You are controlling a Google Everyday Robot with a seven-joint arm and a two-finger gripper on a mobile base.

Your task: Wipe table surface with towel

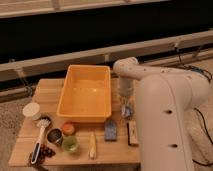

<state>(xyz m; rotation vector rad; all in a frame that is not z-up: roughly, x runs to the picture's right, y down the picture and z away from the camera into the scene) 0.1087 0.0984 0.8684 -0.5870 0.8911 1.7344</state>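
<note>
The wooden table [50,92] stands in the middle of the camera view. My white arm reaches from the lower right over the table's right side. My gripper [125,110] points down at the tabletop just right of the orange bin [86,93]. I see no towel that I can name for sure. A small blue-grey pad [110,130] lies on the table just in front of the gripper. Much of the table's right edge is hidden behind my arm.
A white bowl [31,110], a brush [40,134], dark grapes [46,150], a dark can [55,136], an orange cup [68,128], a green cup [70,145] and a yellow stick-like item [92,145] lie front left. A tan block with a dark edge [132,134] lies by the arm. A railing runs behind the table.
</note>
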